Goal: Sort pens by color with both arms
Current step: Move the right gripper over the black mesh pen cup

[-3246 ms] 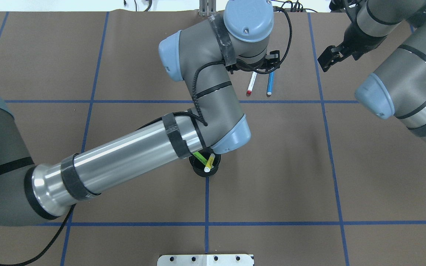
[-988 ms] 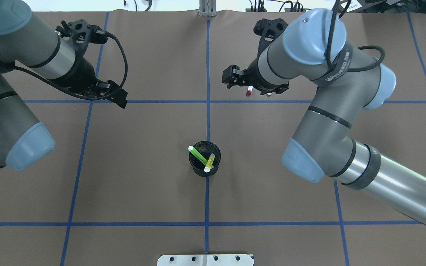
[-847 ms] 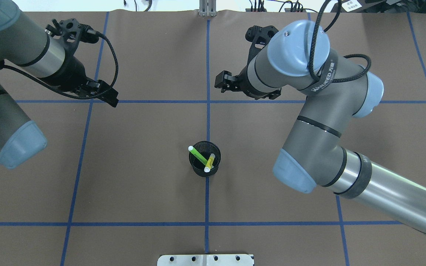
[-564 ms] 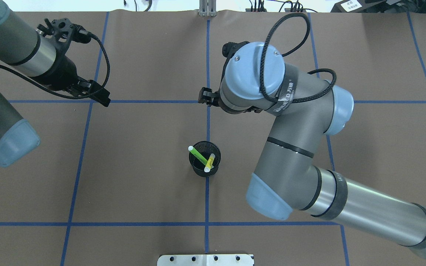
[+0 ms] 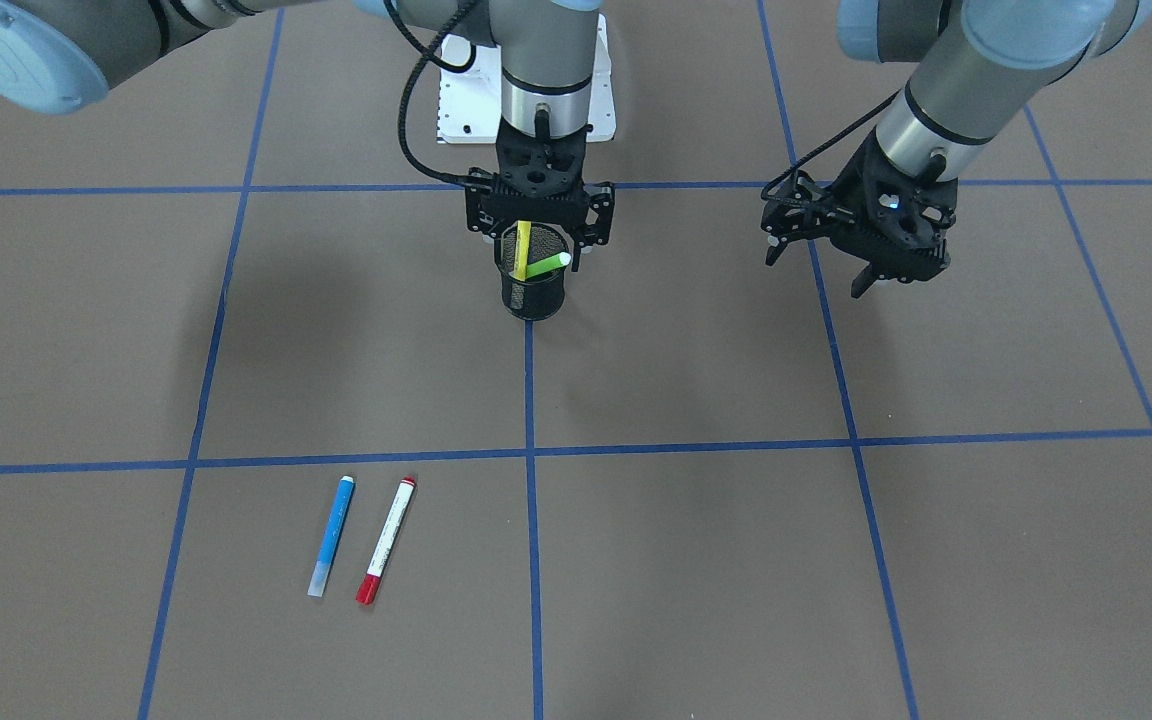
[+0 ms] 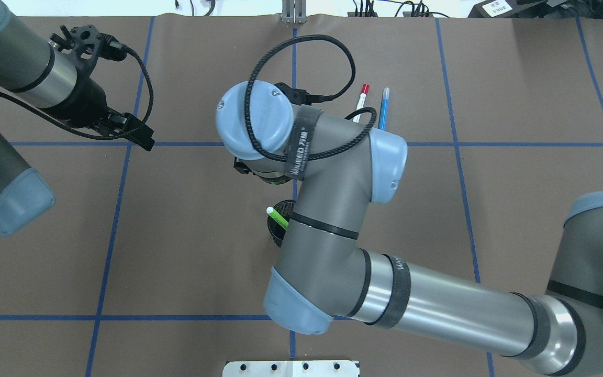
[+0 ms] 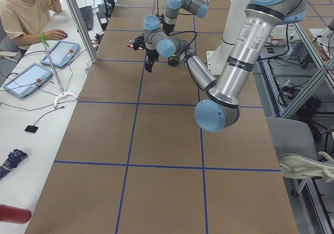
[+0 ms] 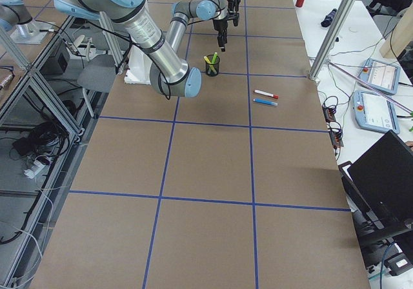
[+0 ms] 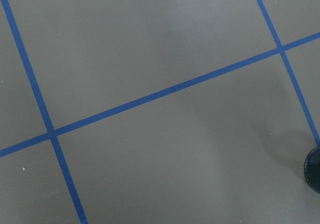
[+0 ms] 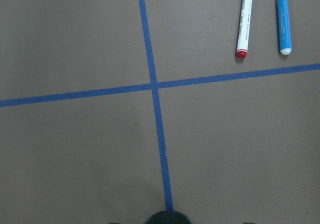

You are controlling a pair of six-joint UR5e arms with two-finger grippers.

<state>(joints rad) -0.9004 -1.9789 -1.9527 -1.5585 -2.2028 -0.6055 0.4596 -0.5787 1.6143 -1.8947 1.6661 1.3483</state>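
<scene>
Overhead, the right arm [image 6: 333, 220] hid the yellow pen [image 5: 522, 245] in the mesh cup [image 5: 532, 295]; blue pen [image 5: 331, 535] and red-capped pen [image 5: 386, 540] lay on the tabletop [image 5: 736, 560]. Left end effector [image 5: 818, 275] and right end effector [image 5: 540, 238] gaped open.

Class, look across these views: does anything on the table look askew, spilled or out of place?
Only slightly: the lime green pen leans steeply in the mesh cup, its tip poking over the rim, while the yellow pen stands straighter. Nothing is spilled.
</scene>
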